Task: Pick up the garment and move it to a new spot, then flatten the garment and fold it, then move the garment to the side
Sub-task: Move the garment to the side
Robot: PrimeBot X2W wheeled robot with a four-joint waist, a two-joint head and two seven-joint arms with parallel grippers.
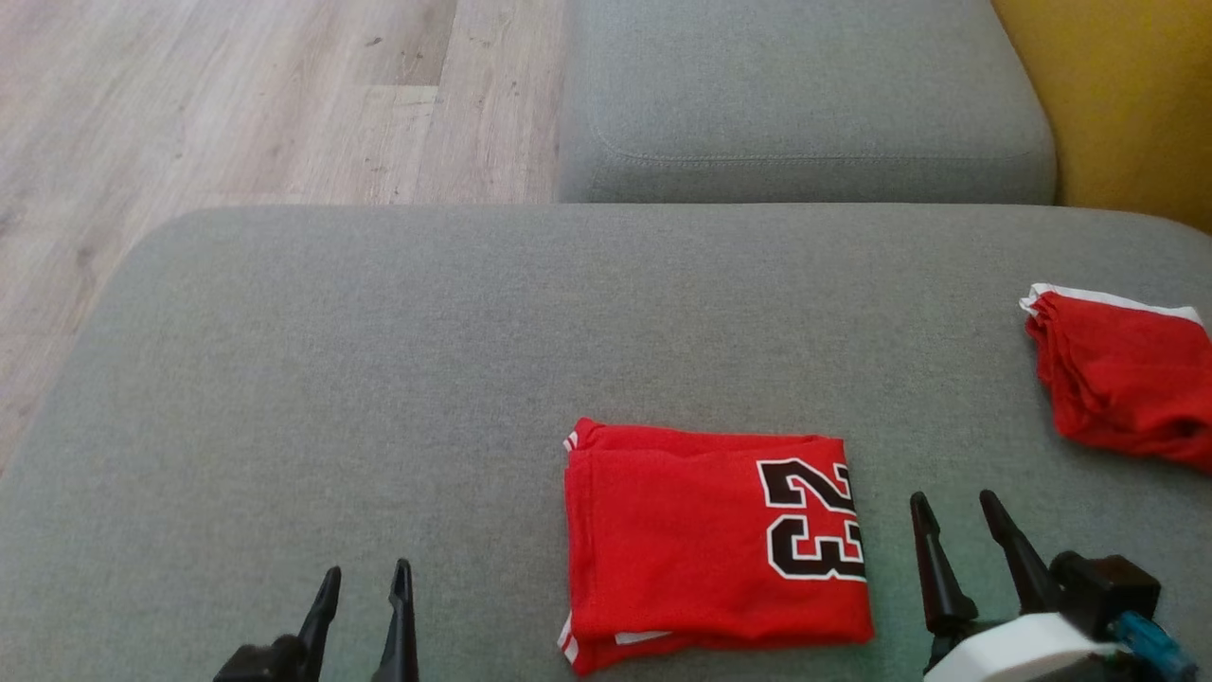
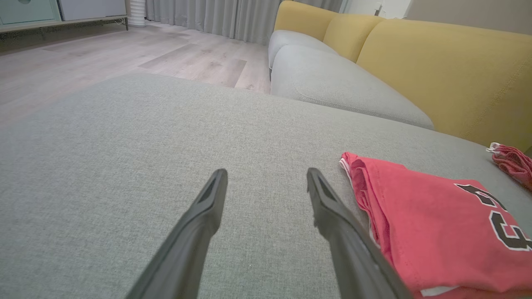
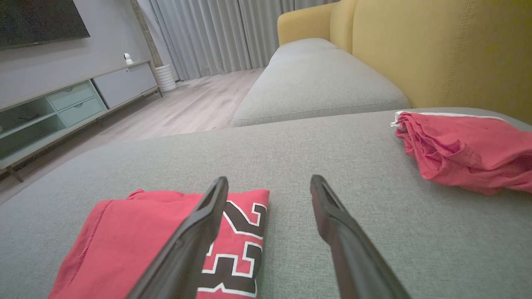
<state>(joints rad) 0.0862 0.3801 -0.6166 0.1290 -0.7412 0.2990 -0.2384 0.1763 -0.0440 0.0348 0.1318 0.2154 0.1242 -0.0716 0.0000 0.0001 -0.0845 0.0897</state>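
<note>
**Now, folded garment [image 1: 710, 545] between spread left gripper [image 1: 367, 568] and right gripper [image 1: 952, 496]**

It lies flat on the grey cushion [image 1: 379, 360]. Both grippers hold nothing, the right one just beside it. A crumpled red cloth [image 1: 1127, 379] lies well apart at right. Leftward, open cushion until the wooden floor [image 1: 237, 95].

- Grey fabric sofa seat [image 1: 331, 379]: wide, flat, plain weave, rounded far-left corner; it carries both cloth items.
- Folded red garment [image 1: 701, 549]: lies flat on the seat, near side, a bit right of centre. Neat rectangle, black "23" outlined in white at its right end, white trim showing at the left corners.
- Second red garment [image 1: 1127, 379]: crumpled, white band along its far edge, on the same seat at far right, well apart from the folded one.
</note>
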